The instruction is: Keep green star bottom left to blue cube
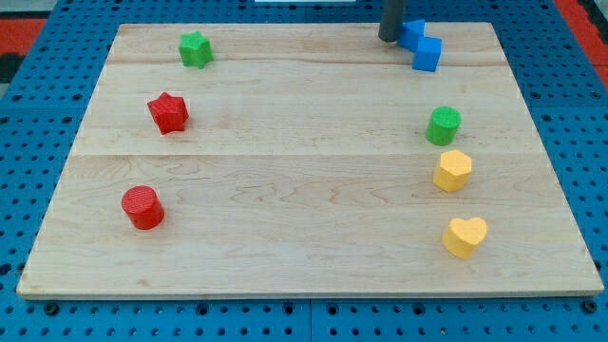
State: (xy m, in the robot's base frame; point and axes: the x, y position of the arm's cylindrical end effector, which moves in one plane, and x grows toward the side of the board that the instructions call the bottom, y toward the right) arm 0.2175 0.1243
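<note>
Bright, even light on a sharp, slightly low-resolution view.

The pale desk [304,190] is lit evenly, with no strong glare; its wood grain reads clearly. Shadows are soft and short: the red cylinder [142,207] and red star [168,112] cast faint dark rims at their bases, as do the yellow heart [465,237] and green cylinder [443,125]. The rod is dark and a little soft near my tip [389,38] at the view's top. Block edges show slight pixel blur. The desk's sides converge toward the top from perspective.
</note>
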